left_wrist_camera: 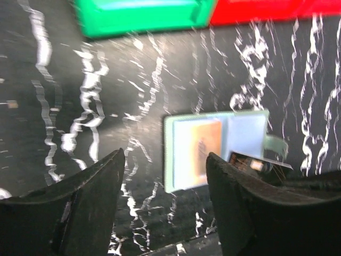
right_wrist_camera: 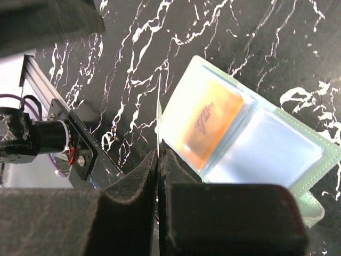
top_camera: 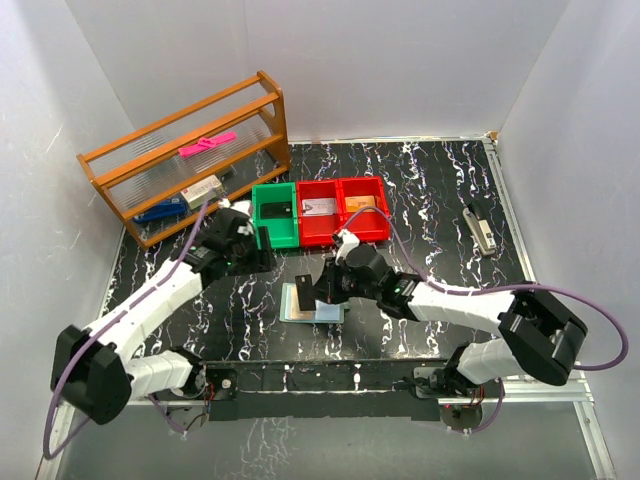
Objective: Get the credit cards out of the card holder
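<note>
The card holder [top_camera: 322, 312] lies open on the black marbled table, pale blue inside with green edging. An orange-tan credit card [right_wrist_camera: 210, 125] sits in one pocket; it also shows in the left wrist view [left_wrist_camera: 205, 146]. My right gripper [right_wrist_camera: 159, 153] is shut on another thin card [right_wrist_camera: 159, 114], seen edge-on, held upright over the holder. From above, this card [top_camera: 303, 291] stands dark beside the right gripper [top_camera: 322, 287]. My left gripper [left_wrist_camera: 164, 154] is open and empty, hovering left of the holder [left_wrist_camera: 245, 130], near the green bin in the top view [top_camera: 240, 246].
A green bin [top_camera: 275, 213] and two red bins [top_camera: 318, 210] holding small items stand behind the holder. A wooden rack [top_camera: 190, 160] stands at the back left. A small grey tool [top_camera: 482, 230] lies at the right. White walls enclose the table.
</note>
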You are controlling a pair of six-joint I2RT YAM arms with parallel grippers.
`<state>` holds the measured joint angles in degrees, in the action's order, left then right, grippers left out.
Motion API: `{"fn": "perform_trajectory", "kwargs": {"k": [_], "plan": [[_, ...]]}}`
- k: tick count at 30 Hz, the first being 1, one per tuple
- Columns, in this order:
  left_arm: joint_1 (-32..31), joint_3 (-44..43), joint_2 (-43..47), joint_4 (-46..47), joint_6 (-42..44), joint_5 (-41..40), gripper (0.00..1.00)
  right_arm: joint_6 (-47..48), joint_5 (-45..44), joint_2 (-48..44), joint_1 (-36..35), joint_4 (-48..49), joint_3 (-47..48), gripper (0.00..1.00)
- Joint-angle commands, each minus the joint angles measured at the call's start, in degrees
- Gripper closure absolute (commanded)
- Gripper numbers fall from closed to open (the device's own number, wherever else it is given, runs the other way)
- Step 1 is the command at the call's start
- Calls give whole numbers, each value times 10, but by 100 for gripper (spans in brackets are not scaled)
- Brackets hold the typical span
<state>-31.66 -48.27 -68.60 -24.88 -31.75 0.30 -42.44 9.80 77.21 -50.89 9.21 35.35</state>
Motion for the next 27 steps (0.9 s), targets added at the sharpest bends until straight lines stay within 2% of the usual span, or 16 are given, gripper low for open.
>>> {"fn": "perform_trajectory", "kwargs": {"k": [1,4,8,13,19,22,27], "plan": [[67,-19,65,-51,39,-59,34,64,-68,-30,-31,36,35,100],[94,-20,98,-68,50,-105,17,98,-96,-46,-45,29,42,100],[121,-24,126,-95,59,-174,3,156,-133,-65,-62,12,54,100],[163,-28,150,-110,65,-224,2,235,-183,-69,-76,-31,91,100],[164,4,227,-74,94,-252,1,331,-225,-42,-77,-66,156,100],[164,31,252,-75,103,-262,1,372,-240,-2,-74,-95,215,100],[164,43,271,-64,103,-280,1,417,-212,116,-45,-180,356,100]]}}
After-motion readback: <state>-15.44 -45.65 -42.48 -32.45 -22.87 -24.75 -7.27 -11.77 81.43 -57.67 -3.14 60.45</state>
